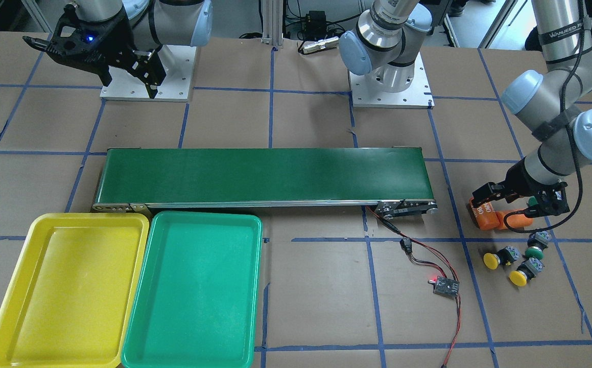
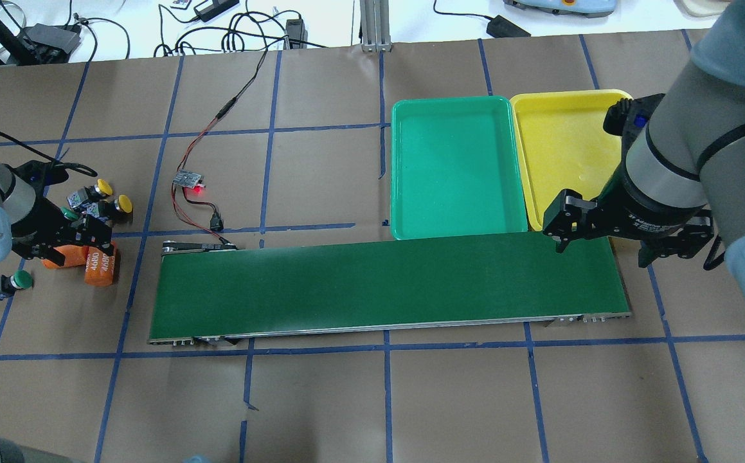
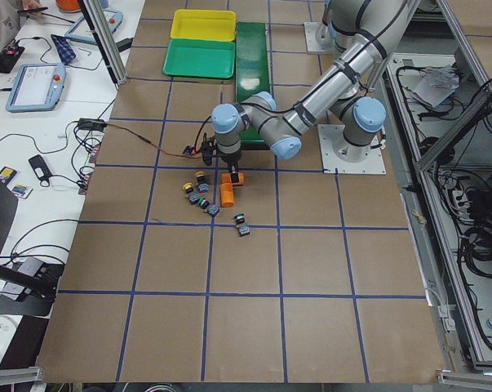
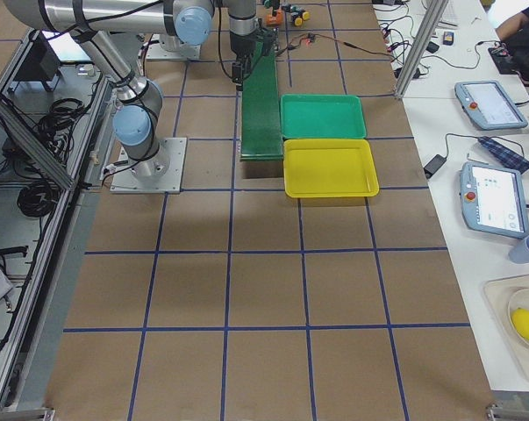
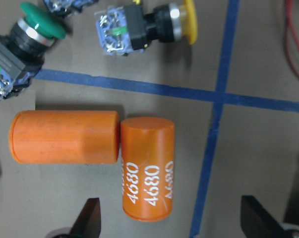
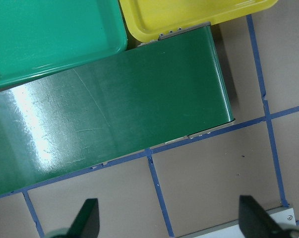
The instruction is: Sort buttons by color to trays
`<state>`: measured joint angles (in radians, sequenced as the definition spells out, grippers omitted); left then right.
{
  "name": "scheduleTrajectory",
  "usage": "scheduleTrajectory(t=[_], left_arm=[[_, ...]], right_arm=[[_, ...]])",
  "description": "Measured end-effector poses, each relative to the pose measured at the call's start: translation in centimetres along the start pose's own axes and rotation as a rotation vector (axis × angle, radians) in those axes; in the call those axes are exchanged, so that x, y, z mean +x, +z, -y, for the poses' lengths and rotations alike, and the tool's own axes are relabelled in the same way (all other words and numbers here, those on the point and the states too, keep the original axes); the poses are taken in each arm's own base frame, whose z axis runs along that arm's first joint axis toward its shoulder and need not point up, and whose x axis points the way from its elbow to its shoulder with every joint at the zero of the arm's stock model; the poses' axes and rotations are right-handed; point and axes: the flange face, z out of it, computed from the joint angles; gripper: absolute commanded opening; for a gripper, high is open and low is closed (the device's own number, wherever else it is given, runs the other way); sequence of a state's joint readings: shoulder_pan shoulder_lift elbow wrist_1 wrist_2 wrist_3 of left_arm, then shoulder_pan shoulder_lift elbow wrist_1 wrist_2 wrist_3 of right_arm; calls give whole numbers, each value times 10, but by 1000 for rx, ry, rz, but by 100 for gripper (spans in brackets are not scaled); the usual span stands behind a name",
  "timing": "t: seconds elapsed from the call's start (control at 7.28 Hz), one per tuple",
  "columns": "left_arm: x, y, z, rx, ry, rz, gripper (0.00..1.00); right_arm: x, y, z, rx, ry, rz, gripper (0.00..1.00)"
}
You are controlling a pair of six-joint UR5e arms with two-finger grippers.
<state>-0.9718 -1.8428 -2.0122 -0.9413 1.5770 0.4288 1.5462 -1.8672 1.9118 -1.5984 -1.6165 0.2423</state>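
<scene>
My left tool (image 5: 169, 210) hangs wide open and empty over the orange cylinders (image 5: 147, 168). In its wrist view a yellow button (image 5: 144, 27) lies on the worktop at 12 o'clock, long axis 3-to-9, and a green button (image 5: 32, 32) at 11. The right tool (image 6: 167, 206), open and empty too, hovers by the trays (image 2: 452, 167).

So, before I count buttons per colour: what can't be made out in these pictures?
Lone green button: in the front view, mostly behind the left gripper; in the left wrist view, cut by the left edge.
Yellow tray: in the overhead view, one side hidden under the right arm.
Buttons: in the right side view, too small to count.
</scene>
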Motion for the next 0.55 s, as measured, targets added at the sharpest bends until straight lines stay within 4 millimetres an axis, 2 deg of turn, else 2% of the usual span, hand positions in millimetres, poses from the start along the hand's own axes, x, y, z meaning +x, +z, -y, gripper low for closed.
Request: scheduleTrajectory(t=[0.14,0.27,0.41,0.55], left_arm=[[-3,15,-2,5,-6,2,83],[-4,25,-4,9,-9,4,40],[-3,31,-6,9,-10,11,3],[-3,28,-7,13,-9,30,0]], right_arm=[[0,0,0,1,0,1,100],[0,-1,-1,2,0,1,100],[0,-1,-1,2,0,1,100],[0,-1,-1,3,0,1,100]])
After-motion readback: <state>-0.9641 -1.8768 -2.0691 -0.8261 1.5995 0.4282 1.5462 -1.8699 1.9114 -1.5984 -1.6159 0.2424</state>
